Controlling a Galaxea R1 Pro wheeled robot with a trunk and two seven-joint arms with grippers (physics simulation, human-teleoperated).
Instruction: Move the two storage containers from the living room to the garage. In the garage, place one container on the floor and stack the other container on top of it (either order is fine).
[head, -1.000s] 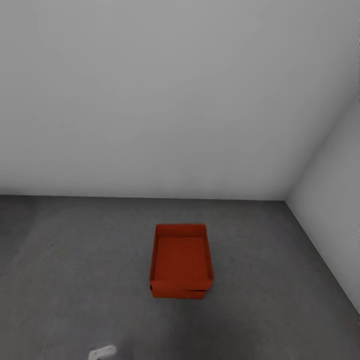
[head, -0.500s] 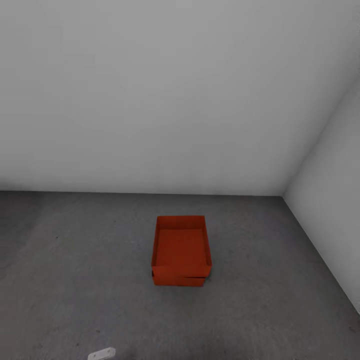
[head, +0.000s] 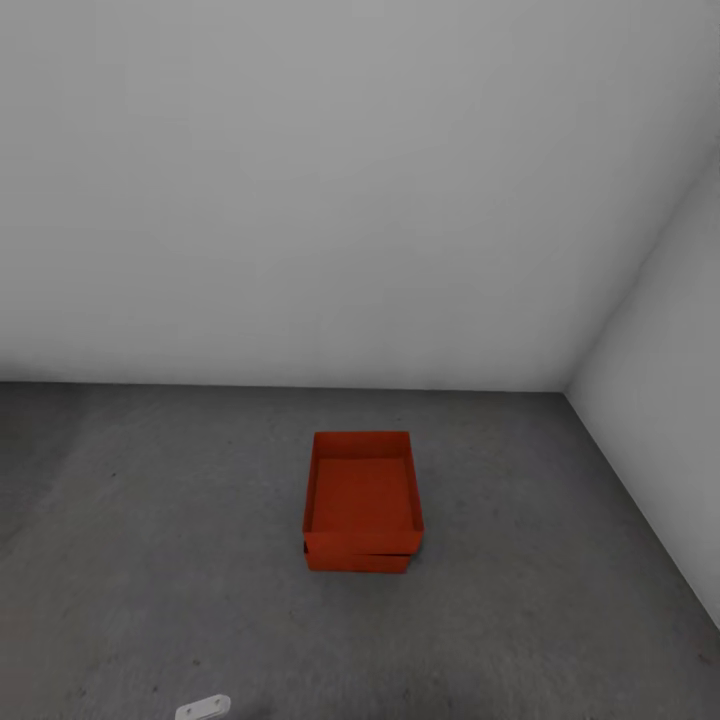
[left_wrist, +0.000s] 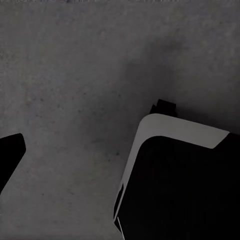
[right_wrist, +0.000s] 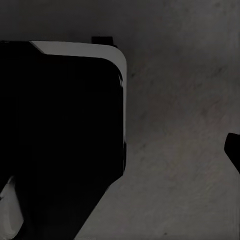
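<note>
Here, the left wrist view cuts off a dark finger (left_wrist: 10, 155) at the frame edge; the right wrist view does likewise (right_wrist: 234, 150). Whether either pair of fingers is open or closed cannot be told. Both views look down on the dark grey floor (left_wrist: 75, 75) past the robot's black, white-edged base (left_wrist: 180, 185). Ahead in the head view, the upper storage container (head: 362, 495) sits on the lower storage container (head: 358, 562), of which just the front edge shows, long axes pointing toward the white wall (head: 300, 200), near the room's corner.
</note>
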